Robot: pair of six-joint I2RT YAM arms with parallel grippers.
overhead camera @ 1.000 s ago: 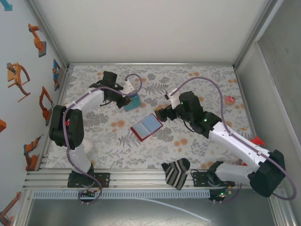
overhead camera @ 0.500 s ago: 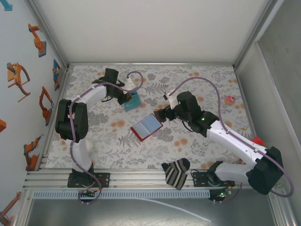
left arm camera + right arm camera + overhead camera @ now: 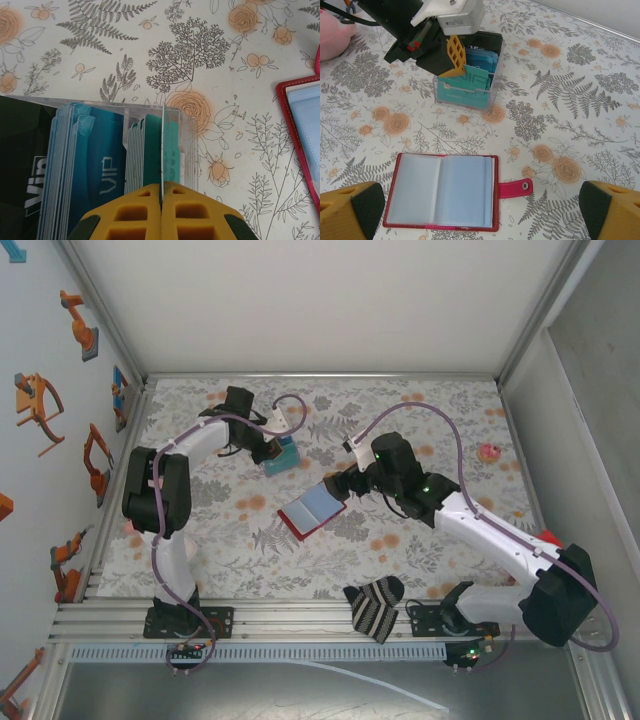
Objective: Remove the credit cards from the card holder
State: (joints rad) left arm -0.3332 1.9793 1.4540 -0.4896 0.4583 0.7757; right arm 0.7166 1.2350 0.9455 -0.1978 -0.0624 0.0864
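Teal card (image 3: 470, 82) clamped in the left hand (image 3: 161, 197) should drop squarely into the box (image 3: 186, 120); right hand (image 3: 338, 483), spread wide, hovers near the holder (image 3: 442, 197).

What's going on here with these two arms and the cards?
The left hand is shut on a teal credit card, standing it in a clear box with other cards. The right hand hangs open over the red card holder, which lies spread open, no card showing in it.
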